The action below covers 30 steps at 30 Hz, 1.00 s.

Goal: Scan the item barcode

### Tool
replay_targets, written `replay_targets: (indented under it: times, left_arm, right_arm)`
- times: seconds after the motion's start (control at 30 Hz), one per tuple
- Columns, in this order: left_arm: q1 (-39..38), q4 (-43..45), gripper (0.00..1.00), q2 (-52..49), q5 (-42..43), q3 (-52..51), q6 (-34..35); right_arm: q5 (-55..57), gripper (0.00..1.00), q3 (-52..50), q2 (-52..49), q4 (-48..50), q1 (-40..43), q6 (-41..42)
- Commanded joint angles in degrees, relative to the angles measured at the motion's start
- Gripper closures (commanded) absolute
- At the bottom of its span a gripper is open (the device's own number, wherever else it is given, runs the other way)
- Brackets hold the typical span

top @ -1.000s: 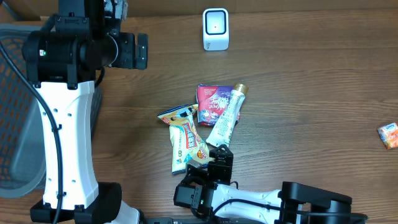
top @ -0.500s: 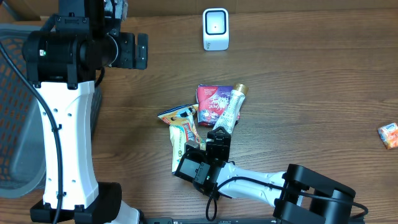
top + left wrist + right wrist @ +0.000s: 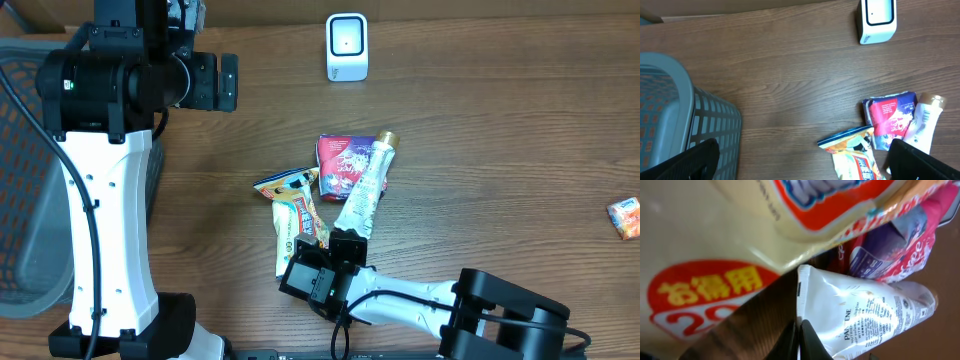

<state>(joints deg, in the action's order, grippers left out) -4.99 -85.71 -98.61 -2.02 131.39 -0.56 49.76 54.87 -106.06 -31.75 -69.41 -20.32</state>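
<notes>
**Operator:** Where is the tube, and how does it look?

**Spotter:** You'll find the white tube point(image 3: 366, 185) just below the middle of the overhead frame. It lies on a slant, with its gold cap toward the upper right and its flat crimped end toward the lower left. It is glossy white with fine dark print, and the right wrist view reads "PANTENE" along its side. Its upper part lies across the red pouch point(image 3: 338, 160), and the yellow snack packet point(image 3: 298, 225) sits just to its left.

**Operator:** And my grippers?

**Spotter:** Your right gripper point(image 3: 348, 240) has its jaws pinched together on the tube's crimped end. Your left gripper point(image 3: 802, 157) is spread wide and holds nothing, with the grey basket point(image 3: 670, 115) at the left edge of its view.

**Operator:** The scanner?

**Spotter:** The white scanner point(image 3: 347, 46) stands at the top centre of the overhead frame, well apart from the tube
</notes>
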Motion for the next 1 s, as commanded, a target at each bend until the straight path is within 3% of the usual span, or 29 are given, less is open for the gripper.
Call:
replay_targets:
  times: [0.0,0.13,0.3,0.47,0.57,0.63,0.67,0.7,0.77,0.97]
  left_arm:
    - [0.15,0.24,0.0,-0.5,-0.28,0.44,-0.74]
    - [0.15,0.24,0.0,-0.5,-0.28,0.44,-0.74]
    - [0.15,0.22,0.0,-0.5,-0.28,0.44,-0.72]
    - [0.15,0.26,0.0,-0.5,-0.28,0.44,-0.74]
    - [0.15,0.24,0.0,-0.5,-0.28,0.44,-0.72]
    - [0.15,0.24,0.0,-0.5,-0.28,0.44,-0.72]
    - [0.15,0.22,0.0,-0.5,-0.28,0.44,-0.74]
    - [0.15,0.24,0.0,-0.5,-0.28,0.44,-0.72]
    - [0.15,0.24,0.0,-0.5,-0.28,0.44,-0.74]
    - [0.15,0.24,0.0,-0.5,-0.28,0.44,-0.72]
  right_arm:
    - [0.04,0.96,1.95,-0.46,-4.39,-0.02,10.82]
    - [-7.08,0.96,8.22,-0.46,-16.9,0.13,22.47]
    - [-21.44,0.96,20.92,0.33,-31.71,-0.02,31.01]
    - [-31.54,0.96,32.5,3.06,-36.3,0.0,33.68]
    - [-33.27,0.96,34.45,4.68,-36.37,0.04,33.59]
    - [-31.21,0.73,34.21,4.79,-38.34,0.04,33.42]
    - [-28.74,0.28,32.52,4.66,-39.98,0.04,33.48]
    - [-27.78,0.19,31.28,4.66,-40.15,0.04,33.83]
    - [-26.16,0.1,27.63,4.66,-39.78,0.04,35.36]
    - [-14.88,0.1,14.62,4.63,-33.4,-1.07,38.36]
